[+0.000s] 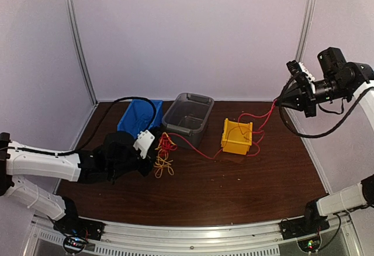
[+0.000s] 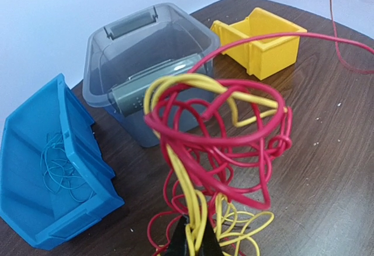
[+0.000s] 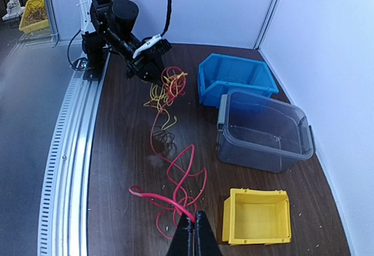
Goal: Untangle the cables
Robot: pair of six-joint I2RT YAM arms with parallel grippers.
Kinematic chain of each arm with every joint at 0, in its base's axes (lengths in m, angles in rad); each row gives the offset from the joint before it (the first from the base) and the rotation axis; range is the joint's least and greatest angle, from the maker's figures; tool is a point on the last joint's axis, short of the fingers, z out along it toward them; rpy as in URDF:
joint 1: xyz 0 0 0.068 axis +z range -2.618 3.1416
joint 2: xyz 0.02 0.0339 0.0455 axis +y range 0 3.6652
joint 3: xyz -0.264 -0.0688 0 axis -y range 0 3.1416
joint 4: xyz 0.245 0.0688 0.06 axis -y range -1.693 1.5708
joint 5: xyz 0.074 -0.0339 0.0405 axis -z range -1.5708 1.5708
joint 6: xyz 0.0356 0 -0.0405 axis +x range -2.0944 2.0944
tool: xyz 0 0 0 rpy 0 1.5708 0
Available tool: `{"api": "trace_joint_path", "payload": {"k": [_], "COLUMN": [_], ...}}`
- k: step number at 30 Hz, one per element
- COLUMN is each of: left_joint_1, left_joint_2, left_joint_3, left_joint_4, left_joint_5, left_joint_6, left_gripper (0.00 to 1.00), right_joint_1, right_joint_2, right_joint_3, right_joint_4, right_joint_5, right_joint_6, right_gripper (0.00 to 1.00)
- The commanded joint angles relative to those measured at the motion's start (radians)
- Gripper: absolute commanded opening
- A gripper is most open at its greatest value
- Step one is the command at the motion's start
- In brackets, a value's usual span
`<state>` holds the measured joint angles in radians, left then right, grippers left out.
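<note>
A tangle of red and yellow cables [image 1: 164, 152] hangs at my left gripper [image 1: 153, 145], left of the table's middle. In the left wrist view the left gripper [image 2: 196, 235] is shut on yellow strands of the tangle [image 2: 216, 133], which it holds above the table. A red cable [image 1: 257, 121] runs from the tangle past the yellow bin [image 1: 236, 137] up to my raised right gripper [image 1: 279, 100]. In the right wrist view the right gripper [image 3: 193, 220] is shut on that red cable [image 3: 169, 194]. Thin blue cable [image 2: 58, 171] lies in the blue bin [image 2: 35, 168].
A grey clear tub [image 1: 188, 113] stands at the back middle, with the blue bin [image 1: 139, 116] to its left. The yellow bin [image 3: 257, 216] looks empty. White walls close in the back and both sides of the table.
</note>
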<state>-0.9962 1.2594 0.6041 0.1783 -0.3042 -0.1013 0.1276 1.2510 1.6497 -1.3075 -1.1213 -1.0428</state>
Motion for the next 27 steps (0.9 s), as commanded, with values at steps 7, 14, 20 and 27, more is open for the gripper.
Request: {"api": "trace_joint_path", "payload": {"k": [7, 14, 20, 27], "left_joint_1": [0.007, 0.007, 0.0, -0.002], "left_joint_2": [-0.026, 0.052, 0.027, -0.001], "left_joint_3": [-0.01, 0.052, 0.033, 0.042], "left_joint_4": [0.074, 0.102, 0.168, 0.17], "left_joint_5": [0.176, 0.303, 0.375, 0.357], "left_joint_6": [0.063, 0.035, 0.042, 0.069], "left_gripper": [0.01, 0.01, 0.03, 0.03], "right_joint_1": [0.01, 0.27, 0.342, 0.448], "right_joint_2": [-0.021, 0.081, 0.31, 0.472], "right_joint_3": [-0.371, -0.369, -0.325, -0.268], "right_joint_4": [0.172, 0.592, 0.862, 0.824], "right_joint_5": [0.364, 0.444, 0.153, -0.089], "right_joint_6": [0.05, 0.375, 0.65, 0.69], "right_gripper": [0.59, 0.61, 0.56, 0.55]}}
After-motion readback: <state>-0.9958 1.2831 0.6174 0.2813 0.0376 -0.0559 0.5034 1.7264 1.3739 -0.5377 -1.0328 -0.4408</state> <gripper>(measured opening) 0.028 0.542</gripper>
